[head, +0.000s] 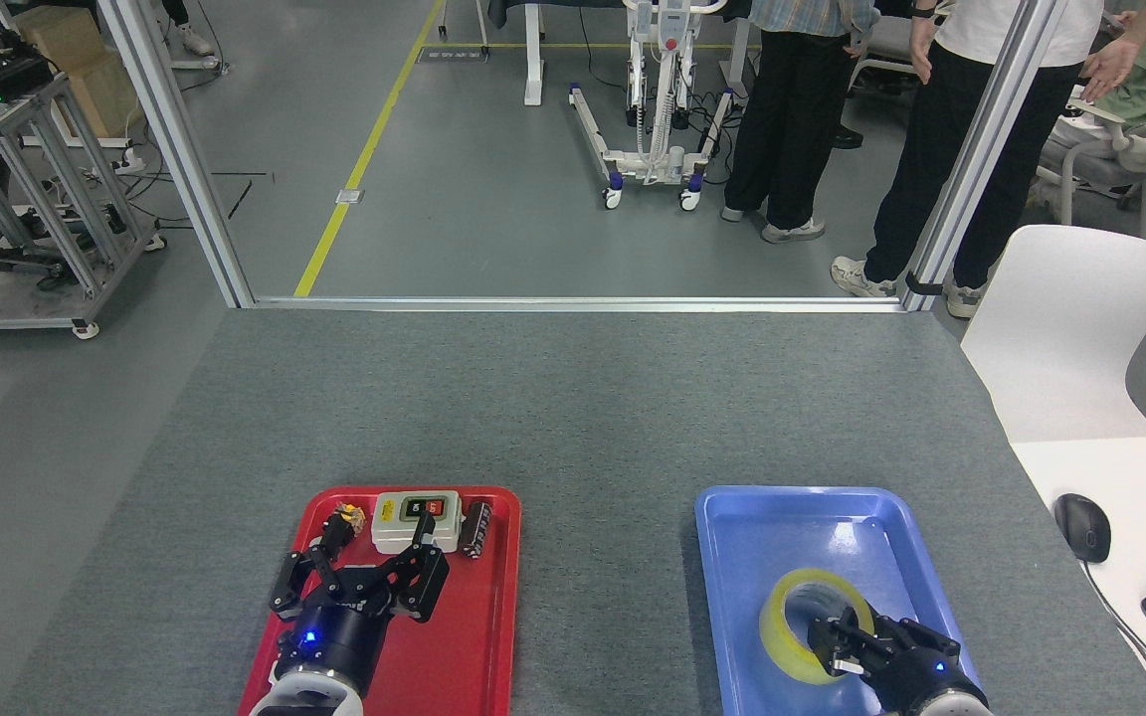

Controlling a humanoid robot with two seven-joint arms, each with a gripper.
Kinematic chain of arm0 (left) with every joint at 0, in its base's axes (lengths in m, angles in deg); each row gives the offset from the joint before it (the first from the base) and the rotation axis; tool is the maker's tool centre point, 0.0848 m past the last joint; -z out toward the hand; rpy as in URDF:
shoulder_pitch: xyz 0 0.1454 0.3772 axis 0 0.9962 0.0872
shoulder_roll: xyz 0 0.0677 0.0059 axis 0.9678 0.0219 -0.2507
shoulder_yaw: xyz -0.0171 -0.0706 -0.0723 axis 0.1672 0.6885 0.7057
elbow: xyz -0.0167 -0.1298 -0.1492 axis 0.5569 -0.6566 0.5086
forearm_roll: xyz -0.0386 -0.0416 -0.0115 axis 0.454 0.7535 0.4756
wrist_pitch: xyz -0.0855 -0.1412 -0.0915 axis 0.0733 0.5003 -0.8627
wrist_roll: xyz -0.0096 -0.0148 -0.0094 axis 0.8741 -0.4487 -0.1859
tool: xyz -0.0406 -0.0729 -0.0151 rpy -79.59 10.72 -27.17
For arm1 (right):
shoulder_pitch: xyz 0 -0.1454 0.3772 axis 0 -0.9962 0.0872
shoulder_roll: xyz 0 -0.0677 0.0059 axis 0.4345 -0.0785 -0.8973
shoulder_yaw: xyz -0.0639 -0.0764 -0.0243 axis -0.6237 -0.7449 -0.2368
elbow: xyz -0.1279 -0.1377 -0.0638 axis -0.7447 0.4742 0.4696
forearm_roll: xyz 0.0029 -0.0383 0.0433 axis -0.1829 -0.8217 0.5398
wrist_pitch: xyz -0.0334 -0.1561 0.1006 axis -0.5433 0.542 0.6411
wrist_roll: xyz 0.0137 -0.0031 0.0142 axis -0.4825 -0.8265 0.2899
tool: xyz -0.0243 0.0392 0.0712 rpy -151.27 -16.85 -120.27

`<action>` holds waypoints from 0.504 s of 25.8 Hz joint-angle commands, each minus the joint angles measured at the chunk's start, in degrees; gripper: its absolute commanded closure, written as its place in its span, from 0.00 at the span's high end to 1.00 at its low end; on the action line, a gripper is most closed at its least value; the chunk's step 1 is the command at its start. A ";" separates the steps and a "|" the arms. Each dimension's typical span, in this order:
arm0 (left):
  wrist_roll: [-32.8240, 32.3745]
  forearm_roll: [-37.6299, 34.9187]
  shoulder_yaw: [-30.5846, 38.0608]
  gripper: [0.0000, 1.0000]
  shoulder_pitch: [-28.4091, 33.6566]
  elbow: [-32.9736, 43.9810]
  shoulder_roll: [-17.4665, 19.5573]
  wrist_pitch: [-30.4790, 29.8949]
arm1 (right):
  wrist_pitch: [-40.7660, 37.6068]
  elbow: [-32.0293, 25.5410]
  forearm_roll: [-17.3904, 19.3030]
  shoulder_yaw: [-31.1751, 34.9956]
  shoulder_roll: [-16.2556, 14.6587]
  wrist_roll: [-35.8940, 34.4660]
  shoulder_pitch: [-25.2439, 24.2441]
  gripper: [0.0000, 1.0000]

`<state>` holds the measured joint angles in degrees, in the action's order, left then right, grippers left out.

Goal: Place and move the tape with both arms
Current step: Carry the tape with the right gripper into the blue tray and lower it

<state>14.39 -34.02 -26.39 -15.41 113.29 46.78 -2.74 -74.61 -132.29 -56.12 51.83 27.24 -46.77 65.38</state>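
The yellow tape roll [800, 626] is low inside the blue tray [782, 527], tilted toward me, with its whitish core showing. My right gripper [847, 646] comes in from the bottom edge and is shut on the roll's near right rim, one finger reaching into the hole. My left gripper [359, 582] hovers over the red tray [483, 636] with its fingers spread open and nothing between them, just short of the grey switch box [417, 518].
On the red tray's far end lie the switch box, a small yellow-black part [347, 517] and a dark cylinder [476, 528]. A white chair [1070, 328] and a desk with a mouse [1082, 527] stand right. Several people [802, 109] stand beyond the table's metal frame.
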 commanded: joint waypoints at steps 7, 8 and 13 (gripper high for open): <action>-0.16 0.00 0.00 1.00 0.05 -0.09 0.00 -0.02 | 2.71 0.99 0.71 -0.02 -0.75 -0.99 0.36 1.00; -0.16 0.00 0.00 1.00 -0.04 -0.09 0.00 -0.02 | 2.62 0.82 0.71 -0.02 -0.75 -1.08 0.36 1.00; -0.34 0.00 -0.09 1.00 -0.04 -0.18 0.00 -0.02 | 2.53 -1.91 0.71 0.06 -0.57 -6.97 0.01 1.00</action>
<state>14.15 -34.02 -26.42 -15.42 113.19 46.78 -2.74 -72.00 -132.53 -55.44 51.81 26.59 -50.41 65.59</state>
